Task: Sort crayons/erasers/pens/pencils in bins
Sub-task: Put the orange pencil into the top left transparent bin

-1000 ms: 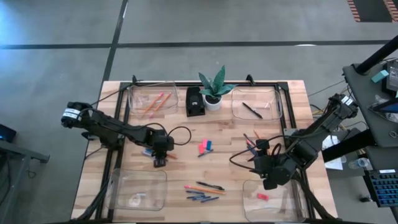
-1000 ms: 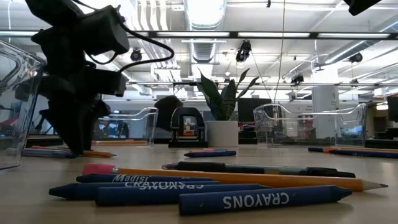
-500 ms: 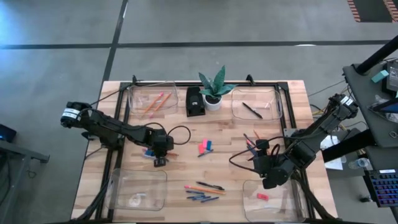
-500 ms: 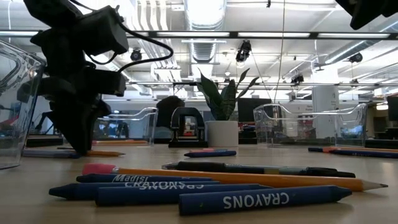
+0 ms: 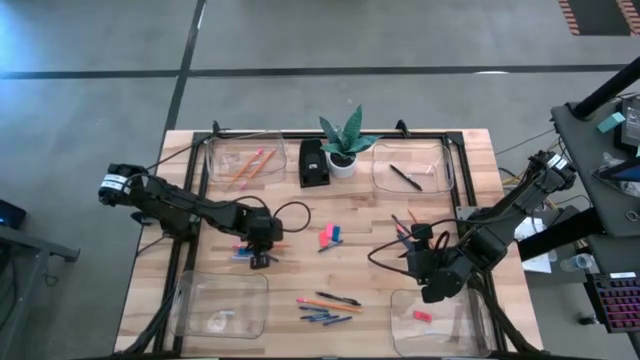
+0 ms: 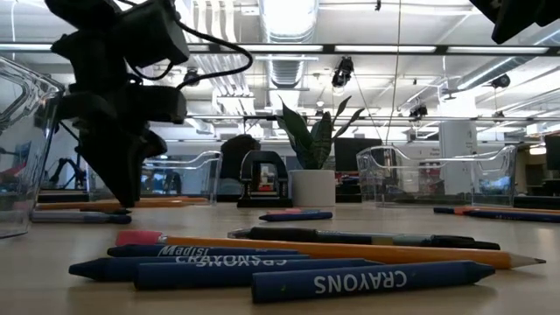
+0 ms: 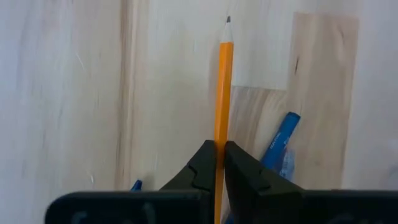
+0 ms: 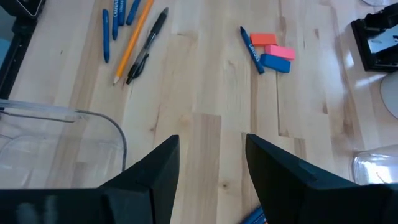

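Note:
My left gripper is left of the table's middle, pointing down and shut on an orange pencil. A blue crayon lies on the wood just beside it. My right gripper is open and hangs above the near right bin, which holds a pink eraser. Loose crayons, a pencil and a pen lie near the table's near edge. Three erasers rest flat at the middle. The far left bin holds pencils. The far right bin holds a pen. My left gripper pinches the orange pencil's shaft between its two fingers, coming from above and pointing down, with the fingers across the pencil. The pencil lies about level, just clear of the table. Its sharpened tip points away from the fingers.
A black box and a potted plant stand at the far edge between the far bins. More pens and pencils lie right of centre. The near left bin sits in front of my left arm.
My left gripper has risen a little and carried the orange pencil up off the table; in the low view the pencil now sits higher than before. The blue crayon beside it stayed on the wood.

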Controlling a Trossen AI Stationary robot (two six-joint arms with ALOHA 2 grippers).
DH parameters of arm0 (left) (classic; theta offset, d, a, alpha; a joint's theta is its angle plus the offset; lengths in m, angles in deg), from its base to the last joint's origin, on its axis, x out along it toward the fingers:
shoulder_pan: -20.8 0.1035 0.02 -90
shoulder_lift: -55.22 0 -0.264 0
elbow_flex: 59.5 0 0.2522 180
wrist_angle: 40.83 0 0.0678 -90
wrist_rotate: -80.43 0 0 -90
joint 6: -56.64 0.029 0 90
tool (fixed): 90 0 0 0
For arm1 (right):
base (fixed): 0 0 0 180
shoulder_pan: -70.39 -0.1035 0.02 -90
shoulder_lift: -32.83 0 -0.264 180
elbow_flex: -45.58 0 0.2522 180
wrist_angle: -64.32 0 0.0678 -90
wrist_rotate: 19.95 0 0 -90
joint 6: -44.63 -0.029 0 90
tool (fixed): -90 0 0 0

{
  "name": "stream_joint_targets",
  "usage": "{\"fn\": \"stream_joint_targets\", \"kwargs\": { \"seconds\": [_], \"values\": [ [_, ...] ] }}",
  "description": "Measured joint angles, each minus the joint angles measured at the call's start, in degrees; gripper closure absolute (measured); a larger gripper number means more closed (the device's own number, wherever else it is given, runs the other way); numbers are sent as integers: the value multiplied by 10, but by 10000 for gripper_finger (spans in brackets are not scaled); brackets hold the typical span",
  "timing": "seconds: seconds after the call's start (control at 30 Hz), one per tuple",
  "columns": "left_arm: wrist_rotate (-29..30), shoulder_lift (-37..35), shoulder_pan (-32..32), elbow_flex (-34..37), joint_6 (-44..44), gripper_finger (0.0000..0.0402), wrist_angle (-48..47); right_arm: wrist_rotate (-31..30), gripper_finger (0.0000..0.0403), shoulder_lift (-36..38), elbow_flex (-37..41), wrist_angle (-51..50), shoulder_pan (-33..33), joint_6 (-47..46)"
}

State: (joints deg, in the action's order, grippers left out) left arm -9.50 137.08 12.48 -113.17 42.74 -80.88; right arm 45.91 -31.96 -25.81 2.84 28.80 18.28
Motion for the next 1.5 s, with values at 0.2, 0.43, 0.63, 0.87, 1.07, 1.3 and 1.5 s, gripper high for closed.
{"fn": "stream_joint_targets", "kwargs": {
  "seconds": [0.2,0.43,0.63,0.87,1.07,1.3,1.5],
  "values": [
    [0,-1,0,-42,19,399,-51,0,227,0,0,0,0,0],
    [43,-1,4,-108,68,400,-107,0,227,0,0,0,0,7],
    [167,-2,37,-168,69,400,-194,-38,227,0,0,0,0,11],
    [227,-19,136,-214,126,400,-256,-60,227,0,0,0,1,24],
    [257,-39,259,-212,140,400,-252,-60,227,0,0,0,2,30],
    [277,-39,385,-175,122,400,-165,-60,227,0,2,0,4,30],
    [268,-29,433,-133,159,400,-78,-60,227,0,2,0,4,29]
  ]
}}
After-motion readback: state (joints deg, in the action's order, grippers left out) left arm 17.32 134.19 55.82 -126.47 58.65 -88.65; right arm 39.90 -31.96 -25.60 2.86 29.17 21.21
